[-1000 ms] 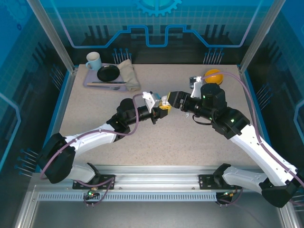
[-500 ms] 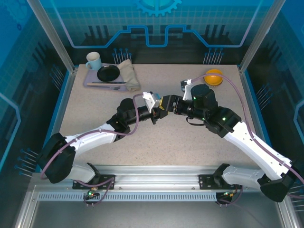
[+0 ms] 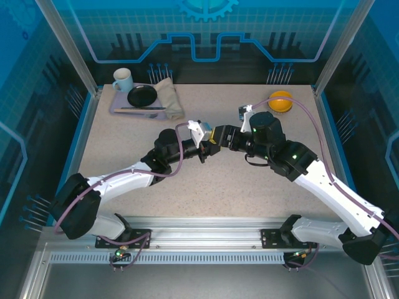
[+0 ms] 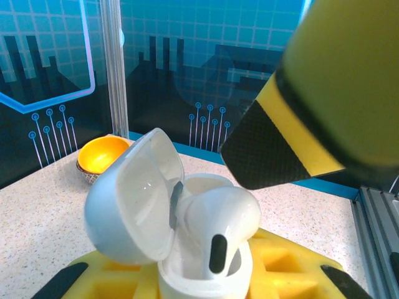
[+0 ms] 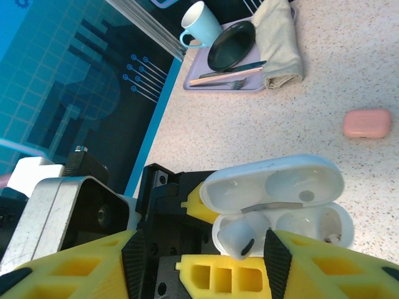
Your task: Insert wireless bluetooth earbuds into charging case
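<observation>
Earbud point(image 4: 215, 215) — one, white — stands in one well of the open white charging case point(image 5: 280, 205), with its head proud of the rim. My read: partly seated, not home. The other well looks empty.

Sweep, left to right, top view:

Far-left corner: tray point(image 3: 116, 109) carrying a mug point(image 3: 122, 79), a black plate point(image 3: 142, 95) and a folded cloth point(image 3: 168, 96). It is well apart from the work and has no part in this step.

Left gripper point(image 3: 209, 147): clamped on the case base, a yellow pad on either side, lid swung open. I judge the case is held up off the table point(image 3: 124, 149) so the wells face the other arm and the case cannot skate when pushed on.

Right gripper point(image 3: 216, 134): nose to nose with the left. Its wrist view shows the jaws parted wider than the bud, one finger on each side. From the left wrist camera one fingertip hangs just above the bud, not touching, so it grips nothing. I take this posture as lined up to press the bud down.

Pink case point(image 5: 368, 123): lid shut, on the table beyond the white one and apart from it — next in line, I judge.

Orange bowl point(image 3: 280, 101): far right, behind the right wrist, idle.

Risk: the bud may be cocked in its well, and an off-axis push could pop it out.
</observation>
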You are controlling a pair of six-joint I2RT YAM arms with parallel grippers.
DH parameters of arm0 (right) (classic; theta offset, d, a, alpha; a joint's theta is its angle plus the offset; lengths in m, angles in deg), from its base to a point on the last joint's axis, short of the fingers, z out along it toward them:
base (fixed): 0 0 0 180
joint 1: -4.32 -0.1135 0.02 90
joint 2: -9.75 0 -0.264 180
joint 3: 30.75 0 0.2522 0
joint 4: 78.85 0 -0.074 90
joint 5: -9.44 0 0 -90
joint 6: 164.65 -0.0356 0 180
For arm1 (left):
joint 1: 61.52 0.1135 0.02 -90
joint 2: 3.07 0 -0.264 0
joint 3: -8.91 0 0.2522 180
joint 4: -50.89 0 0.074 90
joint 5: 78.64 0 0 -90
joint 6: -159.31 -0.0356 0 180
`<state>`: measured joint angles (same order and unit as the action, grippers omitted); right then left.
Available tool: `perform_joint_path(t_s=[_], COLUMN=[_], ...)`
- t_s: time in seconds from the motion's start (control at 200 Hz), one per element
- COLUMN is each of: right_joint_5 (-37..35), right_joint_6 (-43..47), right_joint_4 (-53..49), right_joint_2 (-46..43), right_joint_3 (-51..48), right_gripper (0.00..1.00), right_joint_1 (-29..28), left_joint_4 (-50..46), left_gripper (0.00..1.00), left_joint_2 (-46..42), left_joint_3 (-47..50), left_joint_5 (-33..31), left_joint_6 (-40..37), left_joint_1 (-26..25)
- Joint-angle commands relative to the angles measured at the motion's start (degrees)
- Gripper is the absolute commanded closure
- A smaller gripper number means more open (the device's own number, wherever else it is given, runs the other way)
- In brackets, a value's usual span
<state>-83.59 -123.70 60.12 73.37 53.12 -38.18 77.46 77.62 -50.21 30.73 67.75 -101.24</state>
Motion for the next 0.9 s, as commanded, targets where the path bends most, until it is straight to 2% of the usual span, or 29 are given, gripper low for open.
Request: perform_joint_path(t_s=[0.0, 0.41, 0.895], right_joint_5=[-0.9, -0.5, -0.2], right_joint_6=[1.0, 0.0, 1.4], right_joint_4=[-1.1, -0.4, 1.7], right_joint_2=[-1.4, -0.7, 4.8], right_joint_3=[2.8, 3.0, 5.6], right_gripper=[0.44, 0.44, 0.44], right_joint_1=[-1.2, -5.5, -4.6], left_joint_4=[2.4, 2.0, 2.1], left_gripper=[1.0, 1.0, 1.0], left_joint_2=[0.4, -0.1, -0.2], left_joint_3=[-1.6, -1.6, -1.7], left_joint_5=[0.8, 0.7, 1.4], left_joint_6=[0.2, 0.2, 0.8], left_joint_1=[0.4, 0.7, 0.8])
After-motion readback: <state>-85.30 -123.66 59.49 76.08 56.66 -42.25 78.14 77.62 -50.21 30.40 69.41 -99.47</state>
